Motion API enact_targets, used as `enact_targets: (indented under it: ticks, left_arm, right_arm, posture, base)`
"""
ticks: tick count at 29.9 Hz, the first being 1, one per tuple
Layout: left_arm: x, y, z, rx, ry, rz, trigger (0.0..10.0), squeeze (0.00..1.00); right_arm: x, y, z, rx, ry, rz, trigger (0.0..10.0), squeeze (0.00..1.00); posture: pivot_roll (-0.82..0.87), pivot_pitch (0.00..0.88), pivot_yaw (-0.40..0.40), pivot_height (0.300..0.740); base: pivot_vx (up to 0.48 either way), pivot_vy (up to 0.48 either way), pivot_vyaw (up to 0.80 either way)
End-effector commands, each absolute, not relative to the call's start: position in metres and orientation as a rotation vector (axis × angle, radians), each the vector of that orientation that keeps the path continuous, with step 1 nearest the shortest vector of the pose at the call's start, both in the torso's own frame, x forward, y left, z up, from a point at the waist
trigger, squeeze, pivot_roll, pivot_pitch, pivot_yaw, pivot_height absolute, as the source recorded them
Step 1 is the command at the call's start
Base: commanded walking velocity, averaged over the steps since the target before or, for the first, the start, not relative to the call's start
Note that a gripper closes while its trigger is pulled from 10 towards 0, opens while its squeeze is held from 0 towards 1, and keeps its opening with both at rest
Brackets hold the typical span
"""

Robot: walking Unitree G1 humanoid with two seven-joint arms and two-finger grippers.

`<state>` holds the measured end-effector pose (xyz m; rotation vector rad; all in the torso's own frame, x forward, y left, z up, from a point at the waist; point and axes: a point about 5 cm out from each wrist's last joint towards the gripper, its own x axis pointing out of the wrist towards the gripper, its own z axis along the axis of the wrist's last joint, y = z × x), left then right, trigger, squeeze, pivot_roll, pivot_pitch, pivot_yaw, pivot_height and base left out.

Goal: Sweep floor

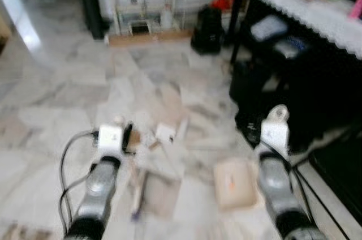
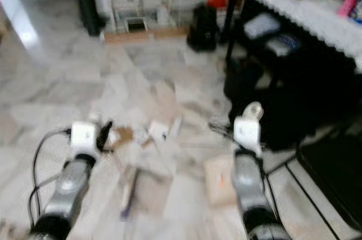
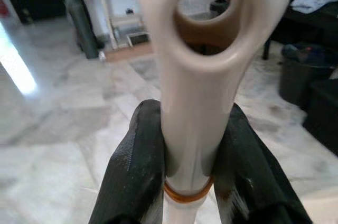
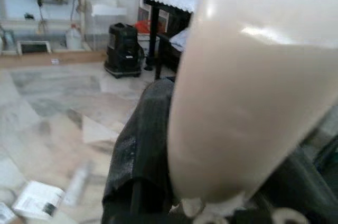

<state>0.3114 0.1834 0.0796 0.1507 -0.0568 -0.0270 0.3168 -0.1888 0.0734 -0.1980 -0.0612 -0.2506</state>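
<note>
In the left eye view, blurred, scraps of white paper and cardboard (image 1: 164,135) lay scattered on the grey-veined marble floor (image 1: 56,81), with a pale beige dustpan (image 1: 235,182) just beside them on the side nearer the black table with the white lace cloth (image 1: 317,19); whether anything lay in the pan could not be told. Dark bins (image 1: 266,42) stood under that table, their contents too blurred to read. The right eye view showed the same litter (image 2: 158,132) between the two silver arms, the dustpan (image 2: 219,180) touching the right arm's outline. In the left wrist view, the left gripper (image 3: 191,155) was clenched on a cream plastic handle with a round hanging hole (image 3: 208,49), both black fingers (image 3: 137,166) pressed against its sides above an orange ring (image 3: 187,195). In the right wrist view, the right gripper (image 4: 211,182) grasped a second cream handle (image 4: 253,92), one black finger (image 4: 142,145) against it, with a white paper scrap (image 4: 37,198) on the floor beyond.
</note>
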Motion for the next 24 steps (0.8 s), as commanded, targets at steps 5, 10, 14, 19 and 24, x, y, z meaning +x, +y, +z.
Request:
enact_targets:
  ticks: [5, 10, 14, 19, 24]
  left_arm:
    - [0.3142, 0.1756, 0.0877, 0.137, -0.104, -0.043, 10.0, 0.0]
    - [0.3142, 0.1755, 0.0873, 0.14, -0.105, -0.048, 10.0, 0.0]
    - [0.3146, 0.1747, 0.0876, 0.142, -0.106, -0.049, 10.0, 0.0]
    - [0.3153, 0.1743, 0.0885, 0.142, -0.108, -0.048, 10.0, 0.0]
    - [0.3149, 0.1743, 0.0885, 0.137, -0.109, -0.042, 10.0, 0.0]
  right_arm:
    - [0.3187, -0.194, 0.0817, -0.218, -0.102, -0.257, 10.0, 0.0]
    - [0.3189, -0.1908, 0.082, -0.239, -0.11, -0.237, 10.0, 0.0]
    - [0.3185, -0.1902, 0.0812, -0.207, -0.109, -0.243, 10.0, 0.0]
    - [0.3191, -0.1914, 0.0825, -0.202, -0.112, -0.246, 10.0, 0.0]
    - [0.3185, -0.1939, 0.0817, -0.202, -0.106, -0.256, 10.0, 0.0]
  posture:
    - [-0.04, 0.0, -0.007, 0.74]
    - [-0.04, 0.0, -0.006, 0.74]
    - [-0.04, 0.0, -0.005, 0.74]
    - [-0.04, 0.0, -0.009, 0.74]
    - [-0.04, 0.0, -0.008, 0.74]
  base:
    - [0.286, 0.0, 0.0]
    - [0.285, 0.0, 0.64]
    - [0.285, 0.0, 0.0]
    - [0.283, 0.0, 0.0]
    - [0.286, 0.0, 0.0]
